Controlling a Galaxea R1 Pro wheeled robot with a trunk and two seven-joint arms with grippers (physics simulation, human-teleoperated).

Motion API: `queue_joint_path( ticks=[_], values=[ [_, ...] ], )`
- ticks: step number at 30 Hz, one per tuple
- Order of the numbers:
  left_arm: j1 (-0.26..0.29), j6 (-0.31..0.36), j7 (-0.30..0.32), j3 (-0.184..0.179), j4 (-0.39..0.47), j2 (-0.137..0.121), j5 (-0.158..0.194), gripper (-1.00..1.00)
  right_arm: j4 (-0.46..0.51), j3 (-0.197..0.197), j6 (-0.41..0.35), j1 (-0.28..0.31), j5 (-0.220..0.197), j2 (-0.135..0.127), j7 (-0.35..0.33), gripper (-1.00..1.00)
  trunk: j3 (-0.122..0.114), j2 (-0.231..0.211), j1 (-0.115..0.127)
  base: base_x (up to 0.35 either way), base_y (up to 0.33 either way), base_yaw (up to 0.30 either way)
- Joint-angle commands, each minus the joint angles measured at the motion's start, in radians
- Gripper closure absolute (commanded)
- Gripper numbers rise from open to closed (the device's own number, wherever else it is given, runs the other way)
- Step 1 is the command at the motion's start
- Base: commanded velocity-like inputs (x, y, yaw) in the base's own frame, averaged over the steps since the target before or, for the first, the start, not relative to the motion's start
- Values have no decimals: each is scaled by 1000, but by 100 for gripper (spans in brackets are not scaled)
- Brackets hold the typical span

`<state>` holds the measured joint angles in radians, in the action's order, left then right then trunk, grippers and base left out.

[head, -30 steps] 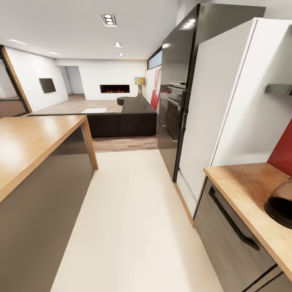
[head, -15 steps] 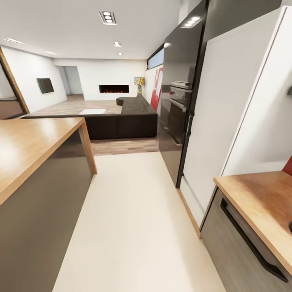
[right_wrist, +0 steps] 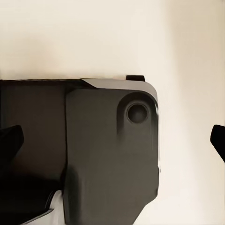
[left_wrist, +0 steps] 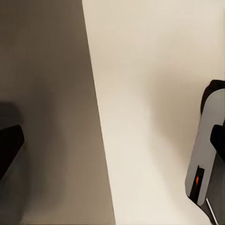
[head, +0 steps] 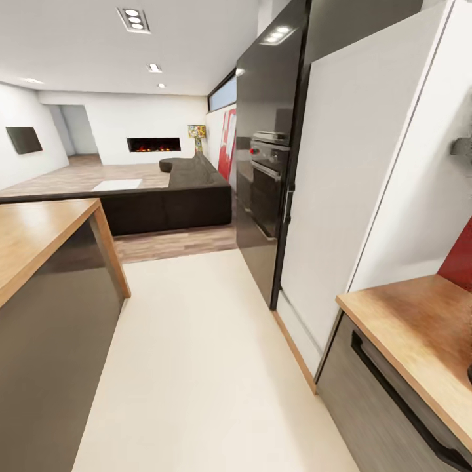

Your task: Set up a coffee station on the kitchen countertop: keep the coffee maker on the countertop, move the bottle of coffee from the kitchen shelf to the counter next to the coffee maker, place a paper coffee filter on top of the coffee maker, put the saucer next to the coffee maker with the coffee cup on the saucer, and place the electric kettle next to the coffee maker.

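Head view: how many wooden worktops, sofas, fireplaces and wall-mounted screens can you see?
Wooden worktops: 2, the island bar and the kitchen countertop
Sofa: 1
Fireplace: 1
Wall screen: 1
Total: 5

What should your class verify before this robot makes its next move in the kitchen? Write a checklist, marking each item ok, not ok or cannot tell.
1. Left gripper free to pick: ok, fingertips wide apart, nothing between them.
2. Right gripper free: ok, fingertips wide apart, nothing held.
3. Kitchen countertop in view: ok, its end shows at the head view's right.
4. Kitchen shelf found: cannot tell, just a grey end at the picture's edge.
5. Coffee things located: not ok; a dark sliver on the countertop is too small to name.
6. Island bar kept apart from the arms: cannot tell.
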<state>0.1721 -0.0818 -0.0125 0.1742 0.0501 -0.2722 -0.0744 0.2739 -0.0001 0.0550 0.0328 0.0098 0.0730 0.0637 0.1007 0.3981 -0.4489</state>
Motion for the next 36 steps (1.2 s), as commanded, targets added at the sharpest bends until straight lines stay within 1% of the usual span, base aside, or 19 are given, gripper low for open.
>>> queue_joint_path(
  ticks=[1, 13, 36],
  values=[
    [1, -4, -1, 7, -1, 0, -8, -100, -1, 0, 3, 1, 1, 0, 4, -100, 2, 2, -1, 311, 196, -286],
    [1, -4, -1, 7, -1, 4, -11, -100, -1, 0, 3, 1, 1, -7, 4, -100, 2, 2, -1, 316, 151, -294],
    [0, -4, -2, 7, -1, 4, -8, -100, -2, 0, 3, 1, 1, -7, 4, -100, 2, 2, -1, 330, 5, -298]
  ],
)
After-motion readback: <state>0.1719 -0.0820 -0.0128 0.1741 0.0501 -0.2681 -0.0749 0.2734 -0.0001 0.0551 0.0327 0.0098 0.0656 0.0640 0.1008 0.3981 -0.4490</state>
